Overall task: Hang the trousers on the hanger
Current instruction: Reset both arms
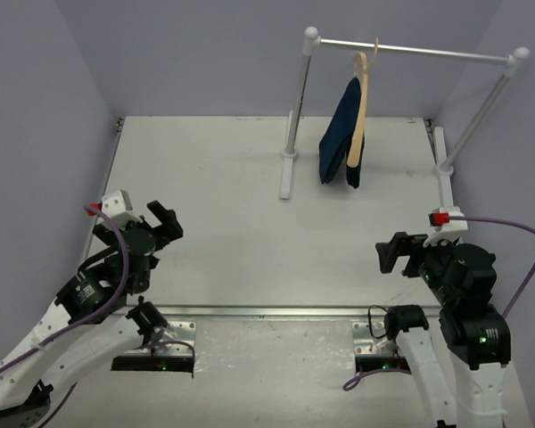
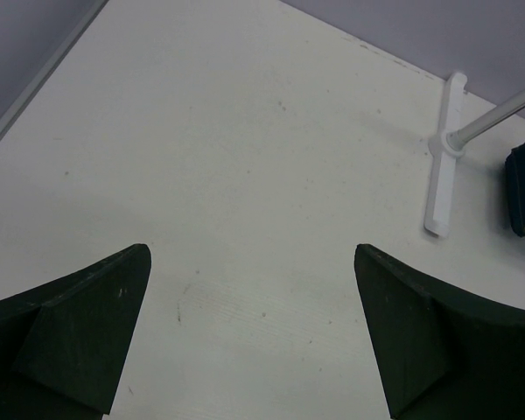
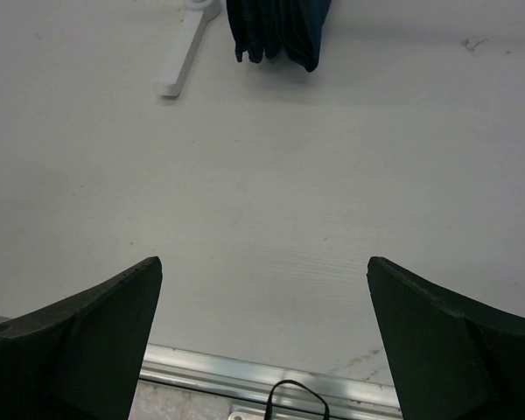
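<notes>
The blue trousers (image 1: 341, 134) hang over the wooden hanger (image 1: 361, 107), hooked on the white rail (image 1: 410, 49) at the back of the tabletop (image 1: 223, 187). The left tool (image 1: 164, 224) and the right tool (image 1: 391, 253) sit far away, wide open, holding nothing.

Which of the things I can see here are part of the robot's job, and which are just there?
Part of the job:
- trousers, draped over the hanger
- hanger, hooked on the rail
- left gripper and right gripper, both open and empty

Just there:
- white rail on two posts
- table
- purple cable
</notes>
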Robot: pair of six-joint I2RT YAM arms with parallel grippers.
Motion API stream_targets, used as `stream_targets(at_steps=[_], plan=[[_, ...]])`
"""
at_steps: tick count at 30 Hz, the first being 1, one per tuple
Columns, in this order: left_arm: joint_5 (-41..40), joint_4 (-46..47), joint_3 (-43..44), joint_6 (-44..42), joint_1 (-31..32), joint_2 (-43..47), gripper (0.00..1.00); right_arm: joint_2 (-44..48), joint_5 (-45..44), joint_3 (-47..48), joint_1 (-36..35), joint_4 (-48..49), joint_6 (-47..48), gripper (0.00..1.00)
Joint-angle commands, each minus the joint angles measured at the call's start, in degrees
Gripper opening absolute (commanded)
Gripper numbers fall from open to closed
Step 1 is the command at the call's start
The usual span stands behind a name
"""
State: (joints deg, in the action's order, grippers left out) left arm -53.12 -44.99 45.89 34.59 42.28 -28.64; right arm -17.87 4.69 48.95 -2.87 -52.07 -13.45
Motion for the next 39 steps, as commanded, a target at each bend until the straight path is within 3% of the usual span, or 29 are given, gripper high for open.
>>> stream_targets(at_steps=[1, 19, 39], plan=[[0.74, 2.37, -0.01, -1.37, -0.27, -0.71, 1.0, 0.12, -0.12, -0.34, -0.38, 3.82, 0.79, 0.99], [1.09, 2.37, -0.1, -1.19, -0.36, 2.19, 1.0, -5.68, 1.65, -2.37, -0.38, 7.16, -0.26, 0.99], [1.36, 2.45, -0.19, -1.19, -0.31, 3.16, 1.0, -5.95, 0.72, -3.78, -0.38, 7.38, -0.43, 0.99]])
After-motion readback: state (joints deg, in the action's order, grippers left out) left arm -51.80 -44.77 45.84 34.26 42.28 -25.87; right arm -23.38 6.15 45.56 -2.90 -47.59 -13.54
